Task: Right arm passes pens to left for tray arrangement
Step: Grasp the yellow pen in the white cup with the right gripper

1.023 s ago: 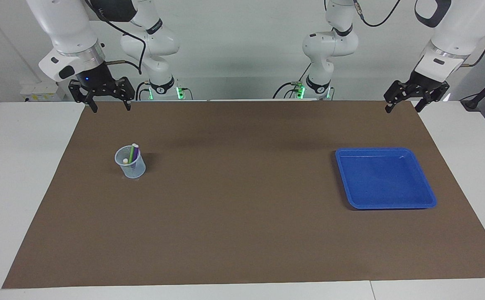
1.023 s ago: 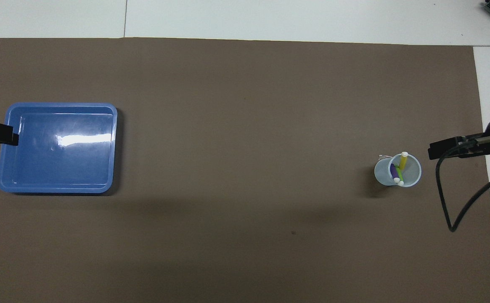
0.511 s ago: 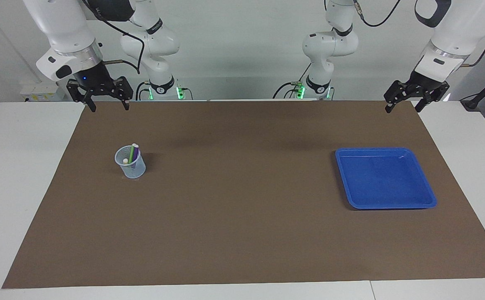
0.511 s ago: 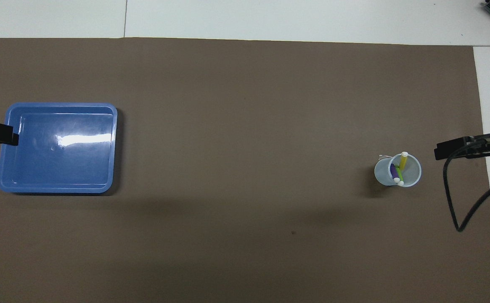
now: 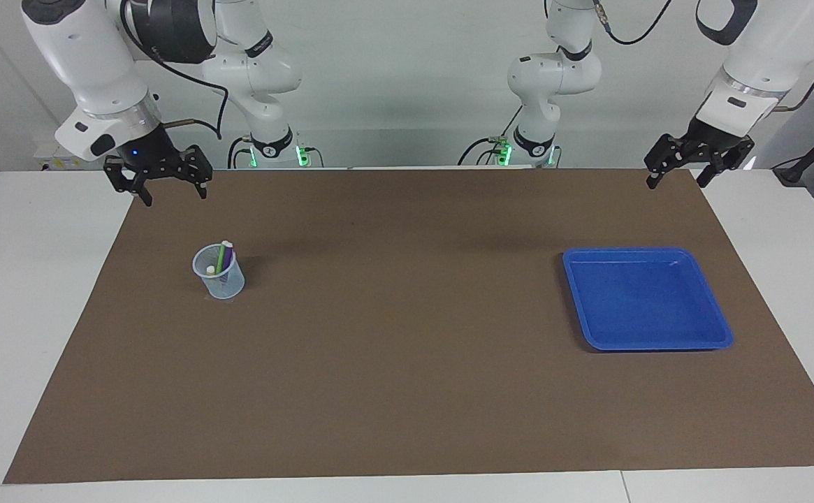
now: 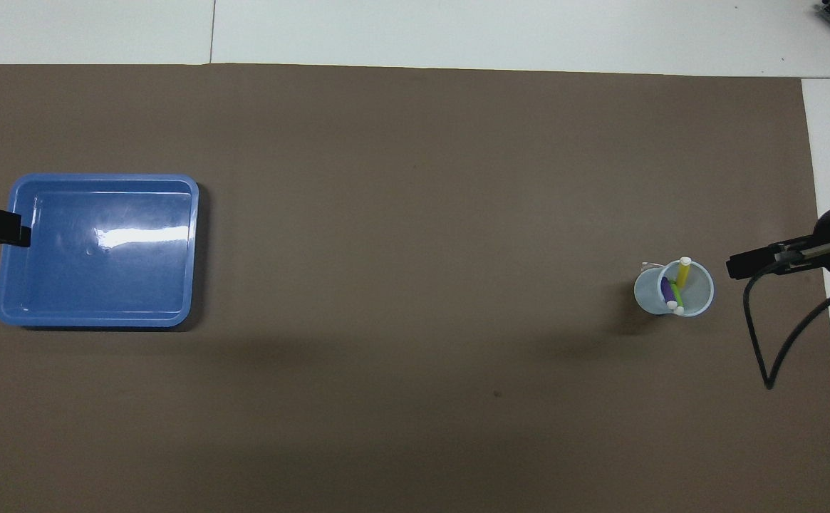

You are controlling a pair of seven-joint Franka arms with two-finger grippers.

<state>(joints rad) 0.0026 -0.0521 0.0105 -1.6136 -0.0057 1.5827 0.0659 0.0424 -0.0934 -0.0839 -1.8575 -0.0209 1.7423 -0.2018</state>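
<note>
Brown matting (image 5: 407,363) covers the white table (image 5: 22,314). Since the earlier frame the right end effector (image 5: 172,193) has come down a little; the left end effector (image 5: 676,178) has not moved — that arm waits. Both end effectors hang open and empty high over the mat's two ends. The pens (image 5: 220,260) (yellow, purple, green) stand tilted in a pale mesh cup (image 5: 219,274), which sits about as far from the robots as the right end effector and well apart from it. The tray (image 5: 648,340) lies toward the left arm's end, holding nothing. A black cable (image 6: 771,342) loops beside the right end effector — clear of the cup.
</note>
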